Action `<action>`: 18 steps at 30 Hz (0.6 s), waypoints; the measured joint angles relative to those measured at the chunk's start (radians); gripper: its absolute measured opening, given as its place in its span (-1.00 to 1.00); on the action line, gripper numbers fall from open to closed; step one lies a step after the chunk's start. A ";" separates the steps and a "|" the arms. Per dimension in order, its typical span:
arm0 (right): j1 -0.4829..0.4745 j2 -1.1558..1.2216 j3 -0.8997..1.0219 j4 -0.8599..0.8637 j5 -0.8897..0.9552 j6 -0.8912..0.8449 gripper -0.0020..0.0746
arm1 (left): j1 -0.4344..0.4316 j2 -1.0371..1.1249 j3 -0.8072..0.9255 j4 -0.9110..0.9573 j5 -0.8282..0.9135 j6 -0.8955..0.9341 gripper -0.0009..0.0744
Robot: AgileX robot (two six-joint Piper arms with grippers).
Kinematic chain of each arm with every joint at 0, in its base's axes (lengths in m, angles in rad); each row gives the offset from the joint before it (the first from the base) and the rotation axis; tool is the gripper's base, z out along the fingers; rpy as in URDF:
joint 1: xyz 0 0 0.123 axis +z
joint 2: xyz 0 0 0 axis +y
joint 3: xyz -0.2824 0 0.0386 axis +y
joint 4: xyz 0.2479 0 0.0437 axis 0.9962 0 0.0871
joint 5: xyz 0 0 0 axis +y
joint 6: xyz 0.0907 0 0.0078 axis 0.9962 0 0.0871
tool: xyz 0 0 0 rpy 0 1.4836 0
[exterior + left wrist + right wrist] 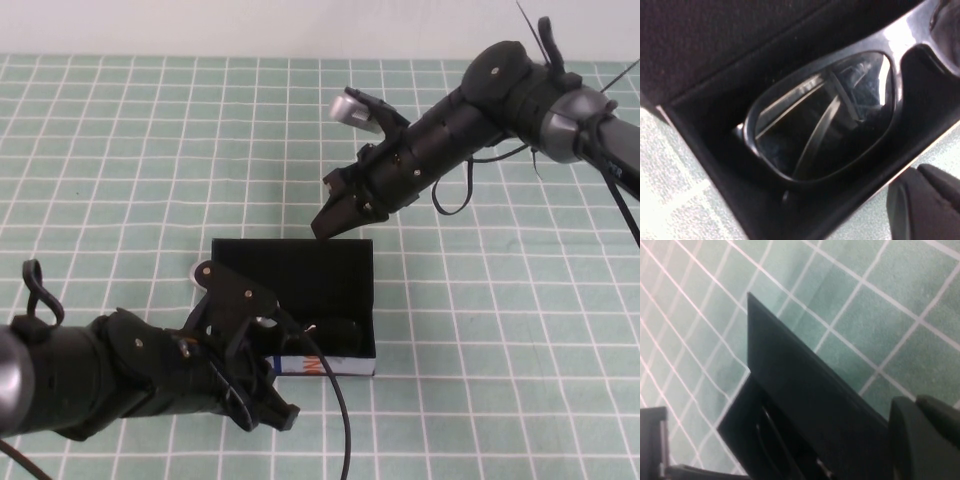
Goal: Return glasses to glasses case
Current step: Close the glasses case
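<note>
Glasses [825, 110] lie in the case [345, 262]; left gripper [262, 392], fingers closed, should back off; clenched right gripper [338, 218], behind the lid, tips it shut.

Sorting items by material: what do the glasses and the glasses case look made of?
Glasses: likely glossy black plastic, since the frame shows bright highlights; clear reflective lenses.
Glasses case: apparently rigid board with matte, fabric-like black lining; its white side looks printed.
</note>
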 joint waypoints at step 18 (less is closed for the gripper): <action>0.015 -0.054 0.069 -0.052 -0.031 -0.024 -0.98 | -0.001 0.000 0.000 0.000 0.002 0.000 -0.98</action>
